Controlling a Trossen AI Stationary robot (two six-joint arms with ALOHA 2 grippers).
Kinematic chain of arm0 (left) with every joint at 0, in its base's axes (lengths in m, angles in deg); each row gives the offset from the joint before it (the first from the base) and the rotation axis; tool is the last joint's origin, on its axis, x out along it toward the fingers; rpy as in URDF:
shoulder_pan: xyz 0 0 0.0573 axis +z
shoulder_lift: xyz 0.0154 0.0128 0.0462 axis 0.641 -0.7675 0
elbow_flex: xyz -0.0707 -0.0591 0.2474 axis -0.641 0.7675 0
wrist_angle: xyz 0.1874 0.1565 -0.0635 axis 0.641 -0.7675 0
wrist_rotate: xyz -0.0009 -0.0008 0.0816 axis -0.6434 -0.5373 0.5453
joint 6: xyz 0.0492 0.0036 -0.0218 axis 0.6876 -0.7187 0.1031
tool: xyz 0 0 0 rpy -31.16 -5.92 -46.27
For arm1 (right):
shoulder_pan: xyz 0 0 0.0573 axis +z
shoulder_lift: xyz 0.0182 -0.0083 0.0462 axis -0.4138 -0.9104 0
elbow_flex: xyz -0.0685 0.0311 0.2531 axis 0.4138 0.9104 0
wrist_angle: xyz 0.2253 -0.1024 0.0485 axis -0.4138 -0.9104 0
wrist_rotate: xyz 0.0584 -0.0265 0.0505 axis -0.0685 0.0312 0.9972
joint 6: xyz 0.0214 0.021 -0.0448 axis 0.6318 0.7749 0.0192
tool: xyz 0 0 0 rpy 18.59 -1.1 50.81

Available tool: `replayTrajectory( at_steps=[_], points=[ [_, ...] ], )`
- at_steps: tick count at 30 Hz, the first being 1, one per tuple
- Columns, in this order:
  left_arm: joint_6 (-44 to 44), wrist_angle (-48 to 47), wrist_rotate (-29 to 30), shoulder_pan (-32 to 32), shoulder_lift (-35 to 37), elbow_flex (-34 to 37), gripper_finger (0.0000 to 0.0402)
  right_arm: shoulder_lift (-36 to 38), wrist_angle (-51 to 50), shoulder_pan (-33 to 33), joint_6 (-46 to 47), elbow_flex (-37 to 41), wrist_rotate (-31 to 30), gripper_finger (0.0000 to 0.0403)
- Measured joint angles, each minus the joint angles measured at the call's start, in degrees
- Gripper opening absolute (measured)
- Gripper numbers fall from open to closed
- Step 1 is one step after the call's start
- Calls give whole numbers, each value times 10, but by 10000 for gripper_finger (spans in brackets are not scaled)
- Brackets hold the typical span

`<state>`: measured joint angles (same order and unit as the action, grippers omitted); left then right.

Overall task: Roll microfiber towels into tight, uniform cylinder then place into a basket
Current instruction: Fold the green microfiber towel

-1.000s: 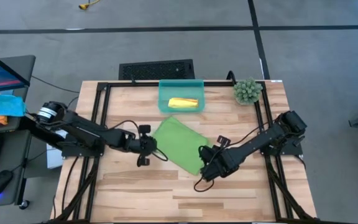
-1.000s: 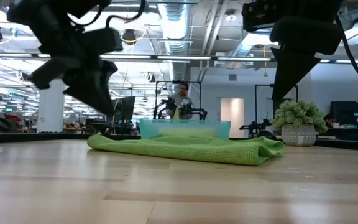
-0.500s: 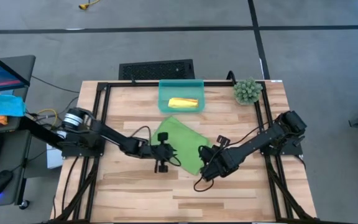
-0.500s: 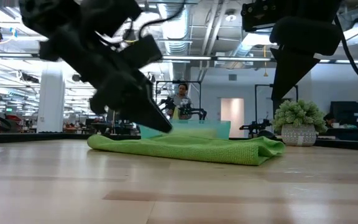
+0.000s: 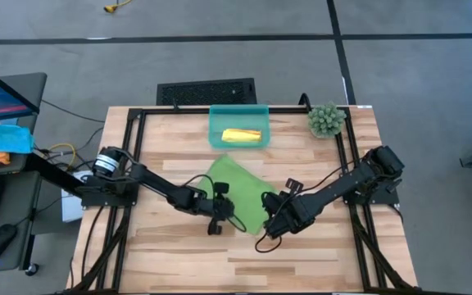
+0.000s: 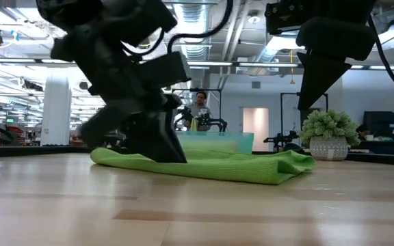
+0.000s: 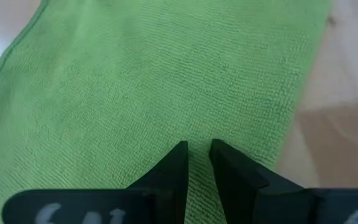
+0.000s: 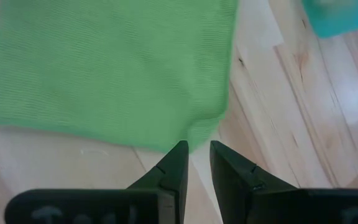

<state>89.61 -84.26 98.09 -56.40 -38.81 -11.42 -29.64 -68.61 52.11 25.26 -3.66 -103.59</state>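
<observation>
The lime green towel [image 5: 238,190] lies flat and folded on the wooden table, slanting from the basket toward the near right. The yellow towel [image 5: 242,135] lies rolled inside the teal basket [image 5: 216,123] at the far middle. My left gripper [image 5: 218,217] is down at the green towel's near left part, its fingers a narrow gap apart [image 7: 197,146]. My right gripper [image 5: 267,228] hangs above the towel's near right corner [image 8: 204,127], also narrowly open, with nothing between its fingers. My left gripper comes slanting down from the table's left, and its fingertips [image 6: 164,156] meet the upper face of the green towel [image 7: 197,118] a little inside its near edge. Nothing sits between the fingers. The towel lies flat on the table under them.
A small potted plant [image 5: 326,120] stands at the far right corner. A black vented panel [image 5: 206,91] lies beyond the far edge. Black frame rails [image 5: 131,156] run along both sides of the table. A person [image 6: 200,109] shows in the room behind.
My left gripper has swung from the towel's left side toward the table's right and near edge and sunk down onto the green towel, tipping further downward. Its finger gap looks unchanged. My right gripper has kept still.
</observation>
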Motion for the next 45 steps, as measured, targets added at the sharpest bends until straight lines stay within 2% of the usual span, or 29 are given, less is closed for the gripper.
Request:
replayTrajectory(
  at_steps=[6, 15, 25, 29, 32, 34, 38, 41, 45],
  points=[
    [59, -104, 4, -42, 3, -14, 67, 0, 7, -1, 0, 0, 0, 90],
    [91, -231, 118, -103, 28, -11, 67, 0, 13, -1, 0, 0, -2, 90],
    [-39, -389, 115, -143, 126, -17, 68, 0, 44, -20, -5, 0, -2, 90],
    [-62, -378, 133, -148, 140, -18, 68, 0, 58, -20, -24, 0, -2, 90],
    [-52, -348, 191, -143, 135, -17, 68, 0, 82, -19, -45, 0, -2, 90],
    [-29, -309, 211, -124, 130, -18, 67, 0, 94, -19, -50, 0, -2, 90],
    [3, -264, 209, -72, 125, -14, 67, 0, 100, -20, -52, 0, -1, 90],
    [12, -226, 169, -27, 125, -3, 67, 0, 95, -19, -52, 0, 0, 90],
    [12, -147, 38, 26, 125, 22, 67, 0, 97, -20, -65, 0, 0, 90]
  ],
)
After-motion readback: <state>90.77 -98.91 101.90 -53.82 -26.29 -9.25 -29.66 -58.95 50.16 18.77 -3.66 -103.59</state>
